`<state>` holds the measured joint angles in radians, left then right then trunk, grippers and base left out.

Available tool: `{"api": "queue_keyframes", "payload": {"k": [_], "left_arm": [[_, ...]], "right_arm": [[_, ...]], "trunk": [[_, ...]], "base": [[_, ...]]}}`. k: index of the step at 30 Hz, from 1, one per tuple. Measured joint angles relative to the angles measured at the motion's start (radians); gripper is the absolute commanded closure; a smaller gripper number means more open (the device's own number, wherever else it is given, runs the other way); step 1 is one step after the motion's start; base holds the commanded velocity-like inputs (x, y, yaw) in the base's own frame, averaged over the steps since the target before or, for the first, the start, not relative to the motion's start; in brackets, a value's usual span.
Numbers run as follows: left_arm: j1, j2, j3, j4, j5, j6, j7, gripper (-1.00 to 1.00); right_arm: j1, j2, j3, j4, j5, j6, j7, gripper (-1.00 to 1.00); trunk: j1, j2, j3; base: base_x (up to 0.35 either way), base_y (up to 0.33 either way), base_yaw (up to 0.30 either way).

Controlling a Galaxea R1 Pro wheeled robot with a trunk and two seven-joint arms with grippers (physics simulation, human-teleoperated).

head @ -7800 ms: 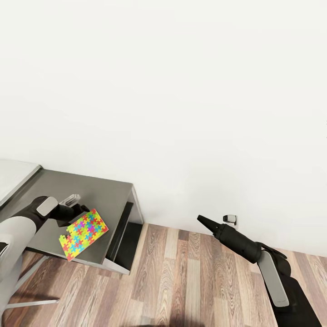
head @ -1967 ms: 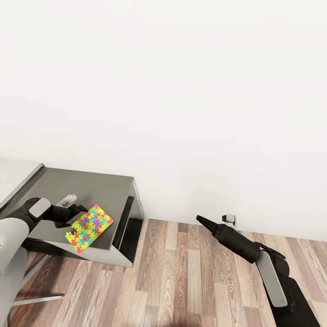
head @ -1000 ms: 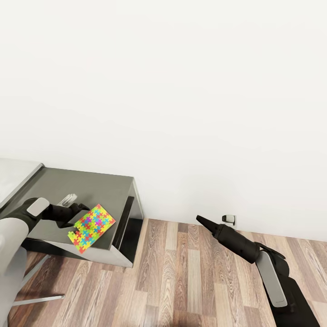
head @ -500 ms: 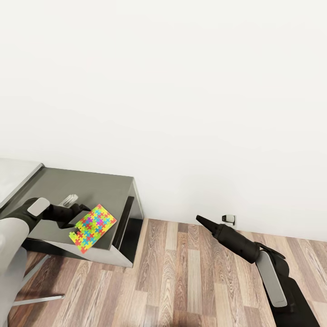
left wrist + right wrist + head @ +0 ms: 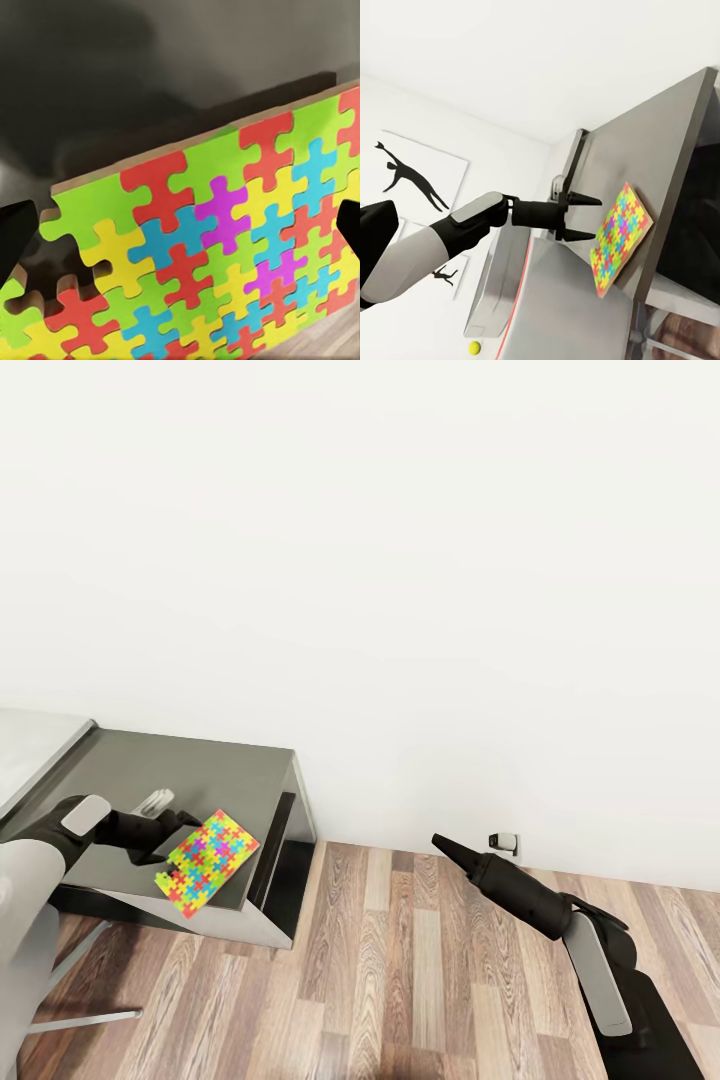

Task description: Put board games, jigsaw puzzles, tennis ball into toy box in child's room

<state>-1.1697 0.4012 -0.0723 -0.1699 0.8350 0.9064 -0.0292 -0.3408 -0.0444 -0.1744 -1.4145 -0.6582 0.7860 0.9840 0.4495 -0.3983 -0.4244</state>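
My left gripper [image 5: 184,823] stands released, its two thin black fingers [image 5: 583,201] spread wide. The jigsaw puzzle [image 5: 207,847] lies just off their tips, on the top of the low dark cabinet [image 5: 215,770] near its front edge. I cannot tell whether either finger touches it. In my left wrist view the puzzle [image 5: 217,247] spans from one dark fingertip [image 5: 15,236] to the other.

It is a thin flat rectangle of interlocking pieces in red, yellow, lime green, sky blue and a few purple. The colours are matt. A pale brown board edge shows along one side, and one corner is stepped where pieces jut out.

The cabinet top is smooth dark grey with a dull sheen, squared at its edges, with an open black recess below. Next to it is the table [image 5: 30,745], its top light grey. In the right wrist view a small yellow-green ball [image 5: 474,347] sits on the table, well apart from the puzzle.

My right gripper [image 5: 440,843] is open and empty, held over the wood-plank floor [image 5: 420,960]. A small socket [image 5: 505,842] sits low on the plain white wall [image 5: 400,560]. Black silhouette pictures [image 5: 412,180] hang on the wall beyond the table.
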Motion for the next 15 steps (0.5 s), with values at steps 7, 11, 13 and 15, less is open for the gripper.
{"api": "queue_keyframes", "payload": {"k": [7, 11, 13, 15], "left_arm": [[0.000, -0.001, 0.001, 0.000, 0.000, 0.009, 0.000, -1.00], [0.000, -0.001, 0.003, 0.000, 0.000, 0.020, 0.000, -1.00], [0.000, -0.001, 0.004, 0.000, 0.000, 0.022, 0.000, -1.00], [0.000, -0.002, 0.004, 0.000, 0.000, 0.023, 0.000, -1.00]], "right_arm": [[0.001, 0.001, 0.000, 0.000, 0.000, 0.000, -0.001, -1.00], [0.000, 0.002, 0.000, 0.001, 0.001, 0.000, -0.002, -1.00], [0.000, 0.002, 0.000, 0.002, 0.001, 0.000, -0.002, -1.00], [0.000, 0.002, 0.000, 0.002, 0.002, 0.000, -0.002, -1.00]], "trunk": [[0.000, 0.000, 0.000], [0.000, 0.000, 0.000], [0.000, 0.000, 0.000], [0.000, 0.000, 0.000]], "base": [[0.000, 0.000, 0.000], [0.000, 0.000, 0.000], [0.000, 0.000, 0.000], [0.000, 0.000, 0.000]]}}
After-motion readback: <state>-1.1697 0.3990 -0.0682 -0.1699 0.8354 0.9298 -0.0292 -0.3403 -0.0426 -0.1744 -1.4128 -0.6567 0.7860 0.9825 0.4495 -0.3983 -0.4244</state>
